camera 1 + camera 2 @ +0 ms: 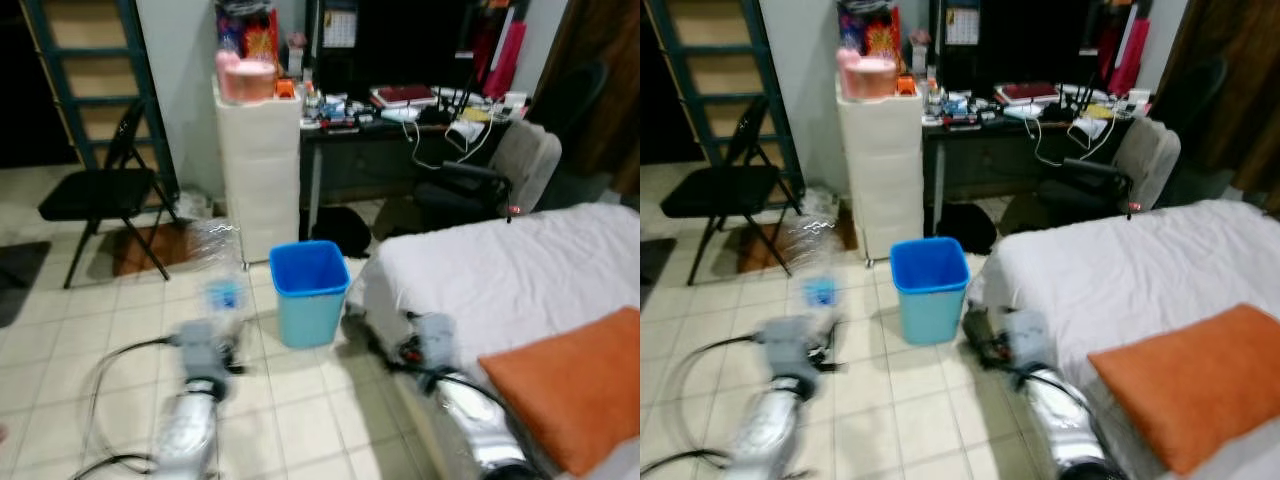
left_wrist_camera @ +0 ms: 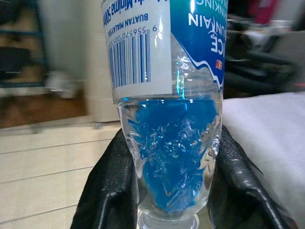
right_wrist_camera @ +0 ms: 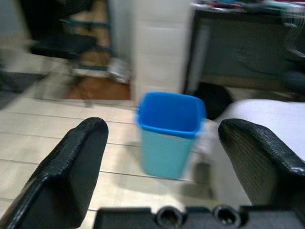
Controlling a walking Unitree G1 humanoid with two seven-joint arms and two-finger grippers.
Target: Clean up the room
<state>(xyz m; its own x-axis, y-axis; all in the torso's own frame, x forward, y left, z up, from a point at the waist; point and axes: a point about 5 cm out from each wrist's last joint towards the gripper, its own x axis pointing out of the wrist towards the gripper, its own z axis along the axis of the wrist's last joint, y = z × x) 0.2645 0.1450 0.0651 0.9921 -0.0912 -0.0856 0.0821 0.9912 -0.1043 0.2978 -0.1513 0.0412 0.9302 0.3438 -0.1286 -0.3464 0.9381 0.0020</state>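
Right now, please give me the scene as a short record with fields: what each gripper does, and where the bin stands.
left gripper: shut on the plastic bottle, held above the tiled floor
right gripper: open, holding nothing, pointed toward the bin
blue bin: upright on the floor, between the two arms, beside the bed
behind the bin: white cabinet and cluttered desk
image quality: head views blurred
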